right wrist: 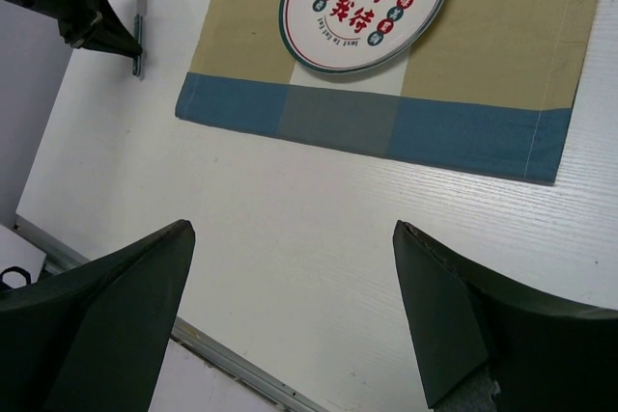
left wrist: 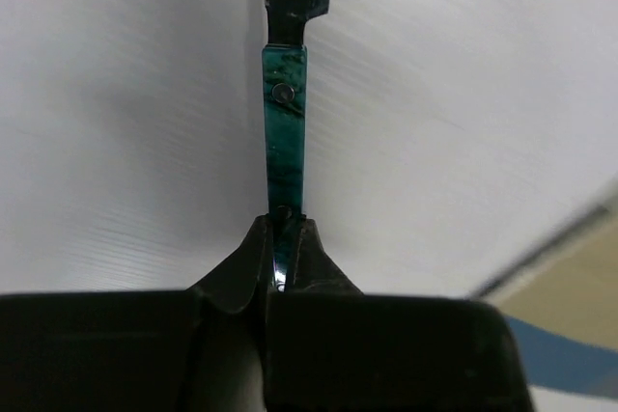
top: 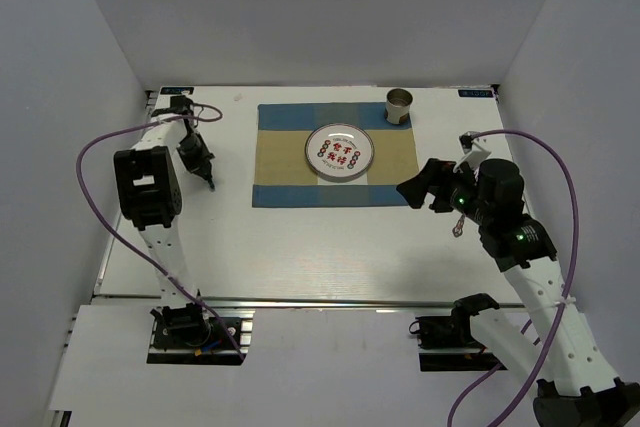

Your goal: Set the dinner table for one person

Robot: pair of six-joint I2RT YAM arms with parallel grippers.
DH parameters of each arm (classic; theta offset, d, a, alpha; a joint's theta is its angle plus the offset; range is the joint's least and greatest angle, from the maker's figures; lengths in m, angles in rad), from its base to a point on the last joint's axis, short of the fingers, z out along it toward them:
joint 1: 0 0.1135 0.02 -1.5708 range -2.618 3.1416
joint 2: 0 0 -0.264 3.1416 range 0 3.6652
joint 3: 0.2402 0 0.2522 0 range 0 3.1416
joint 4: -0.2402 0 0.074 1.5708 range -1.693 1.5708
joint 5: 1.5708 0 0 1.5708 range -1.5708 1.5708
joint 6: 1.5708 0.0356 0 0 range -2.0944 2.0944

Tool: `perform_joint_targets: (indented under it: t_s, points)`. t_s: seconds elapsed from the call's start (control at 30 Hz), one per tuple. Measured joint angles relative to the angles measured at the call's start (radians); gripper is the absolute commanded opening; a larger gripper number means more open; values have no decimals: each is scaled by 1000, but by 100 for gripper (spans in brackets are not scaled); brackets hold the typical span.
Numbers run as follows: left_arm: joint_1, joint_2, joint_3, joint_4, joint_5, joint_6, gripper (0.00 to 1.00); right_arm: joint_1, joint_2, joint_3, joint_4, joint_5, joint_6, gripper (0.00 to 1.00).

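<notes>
**Table half laid: mat, plate and cup down, knife not yet released**

You have the large white wood-grain table (top: 330,247) carrying the blue-and-tan checked cloth placemat (top: 285,162) at its middle, toward the far side. The round white plate with red lettering (top: 340,150) sits centred on the mat, and the small metal cup (top: 399,104) stands at its far right corner. The left claw (left wrist: 285,233) is clenched on the teal-handled knife (left wrist: 286,132), out on bare table just left of the mat; whether the blade touches down, you cannot tell. The right claw (right wrist: 292,229) is released and empty, hovering near the mat's right edge. By my reading the knife is left to place, and the handle of a fork or spoon is in view by the right arm. Nothing lies between knife and mat.
</notes>
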Motion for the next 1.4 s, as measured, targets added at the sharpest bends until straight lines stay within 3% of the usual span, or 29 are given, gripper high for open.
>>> perform_joint_targets:
  t_s: [0.13,0.37,0.47,0.57,0.8,1.4]
  points:
    - [-124,-79,-20,28,82,-19,0,0,-4,16,-3,15,16,89]
    - [-543,-272,-57,188,181,-186,0,0,-1,93,-58,120,48,89]
    - [-673,-256,-20,226,201,-266,0,0,-5,136,-85,160,54,89]
    - [-747,-147,111,227,197,-328,0,0,-19,162,-111,197,58,89]
    - [-869,126,380,246,154,-436,0,0,-38,197,-188,239,58,89]
    - [-906,349,502,430,208,-518,0,0,-68,226,-262,245,42,89]
